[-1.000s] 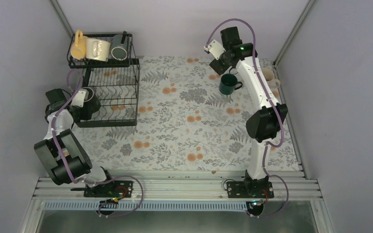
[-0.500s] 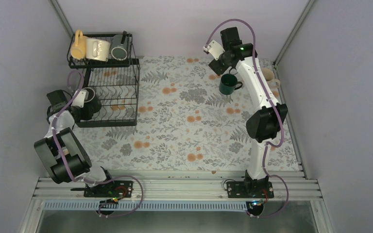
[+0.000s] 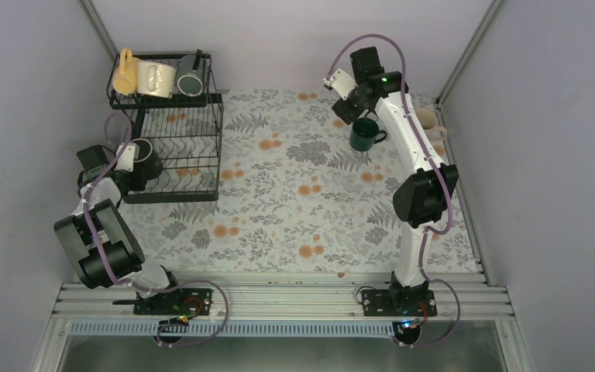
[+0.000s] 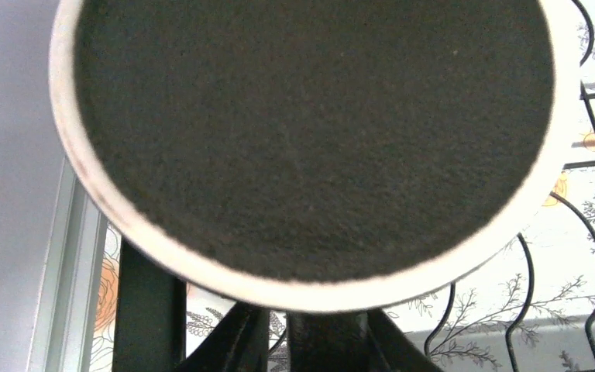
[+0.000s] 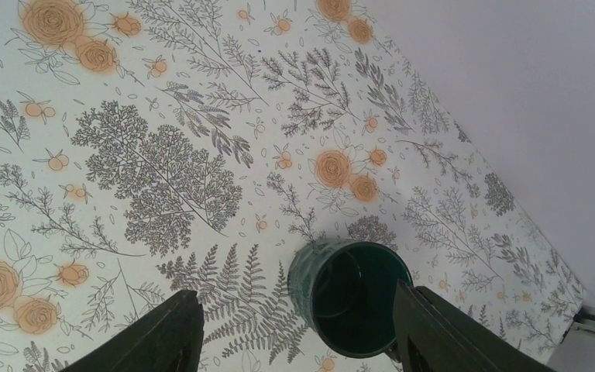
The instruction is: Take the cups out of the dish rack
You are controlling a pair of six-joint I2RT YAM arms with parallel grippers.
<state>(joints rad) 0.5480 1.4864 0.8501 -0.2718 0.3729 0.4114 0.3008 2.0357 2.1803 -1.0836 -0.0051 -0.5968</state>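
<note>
The black wire dish rack (image 3: 198,175) stands at the far left. Its upper shelf holds the yellow mug (image 3: 124,72), the cream lettered mug (image 3: 157,78) and the dark grey mug (image 3: 190,77). My left gripper (image 3: 133,166) is at the lower tray's left side, shut on the black mug (image 3: 144,152). In the left wrist view the mug's base (image 4: 310,132) fills the frame above the gripper (image 4: 310,341), with rack wires (image 4: 528,263) behind it. My right gripper (image 3: 349,107) is open and empty, raised above the upright dark green mug (image 3: 365,134). The mug (image 5: 352,298) shows between the fingers (image 5: 163,337).
The beige mug (image 3: 428,122) stands at the far right, partly behind the right arm. The flowered cloth (image 3: 279,201) covers the table. Walls close in on the left, back and right, and a metal rail (image 3: 279,298) runs along the near edge.
My left arm has shifted slightly right and down, while the black mug stays put. My right gripper has barely moved above the green mug, which stays put.
</note>
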